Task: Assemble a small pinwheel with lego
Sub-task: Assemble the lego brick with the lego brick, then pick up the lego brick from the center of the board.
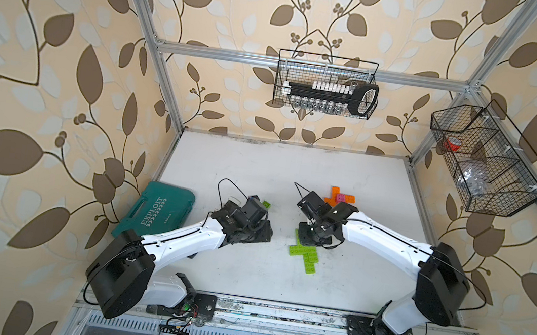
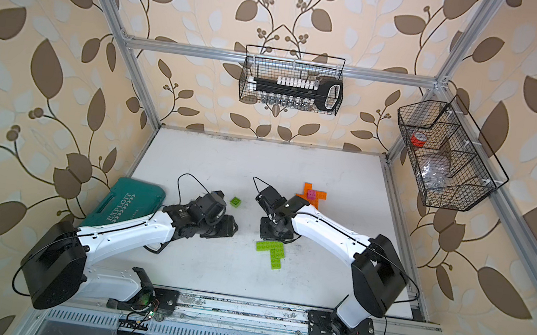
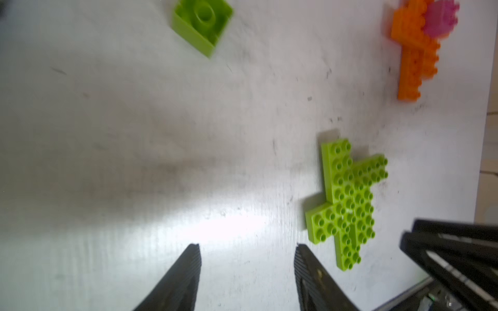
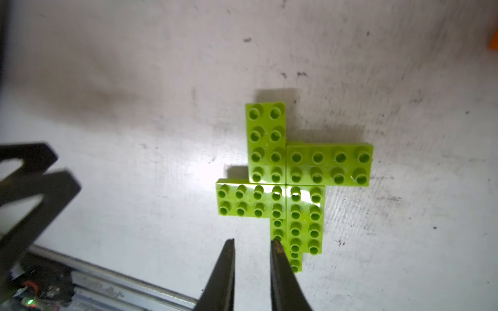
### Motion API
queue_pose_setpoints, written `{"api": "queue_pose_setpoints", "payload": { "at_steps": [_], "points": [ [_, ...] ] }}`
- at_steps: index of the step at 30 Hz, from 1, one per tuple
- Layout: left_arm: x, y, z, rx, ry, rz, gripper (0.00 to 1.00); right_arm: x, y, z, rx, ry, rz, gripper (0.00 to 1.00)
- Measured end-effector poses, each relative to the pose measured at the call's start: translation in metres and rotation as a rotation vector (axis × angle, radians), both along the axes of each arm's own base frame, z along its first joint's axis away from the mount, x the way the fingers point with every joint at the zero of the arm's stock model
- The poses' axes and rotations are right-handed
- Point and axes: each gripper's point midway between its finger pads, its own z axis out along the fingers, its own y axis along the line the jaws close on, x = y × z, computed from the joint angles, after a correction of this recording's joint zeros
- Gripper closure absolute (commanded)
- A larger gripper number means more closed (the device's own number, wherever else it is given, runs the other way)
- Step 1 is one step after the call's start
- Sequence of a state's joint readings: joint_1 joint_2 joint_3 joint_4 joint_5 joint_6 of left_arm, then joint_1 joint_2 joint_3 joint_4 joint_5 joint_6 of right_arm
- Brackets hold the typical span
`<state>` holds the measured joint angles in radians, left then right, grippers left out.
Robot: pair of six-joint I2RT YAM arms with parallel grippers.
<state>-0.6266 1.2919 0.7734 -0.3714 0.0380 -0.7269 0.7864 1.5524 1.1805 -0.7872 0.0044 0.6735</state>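
Observation:
A flat lime-green lego pinwheel (image 4: 296,183) of several oblong bricks lies on the white table (image 1: 259,174), seen in both top views (image 2: 272,251). My right gripper (image 4: 252,240) hangs over its edge, narrowly open with nothing between the fingers. One fingertip (image 4: 275,243) overlaps a lower green brick. My left gripper (image 3: 247,246) is open and empty, to the left of the green pinwheel (image 3: 347,202). A small green square brick (image 3: 202,24) lies upside down beyond it (image 2: 235,201). An orange lego cross topped by a pink brick (image 1: 340,198) sits farther back right.
A teal tool case (image 1: 155,210) lies at the table's left edge beside the left arm. Two black wire baskets hang on the frame, one at the back (image 1: 325,88) and one at the right (image 1: 483,158). A metal rail (image 1: 275,317) runs along the front.

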Motion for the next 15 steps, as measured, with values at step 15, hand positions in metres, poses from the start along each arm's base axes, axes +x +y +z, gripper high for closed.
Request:
{"api": "queue_pose_setpoints", "payload": {
  "at_steps": [15],
  "points": [
    [0.095, 0.010, -0.017, 0.328, 0.115, -0.222, 0.29, 0.011, 0.005, 0.079, 0.360, -0.179, 0.215, 0.74]
  ]
}}
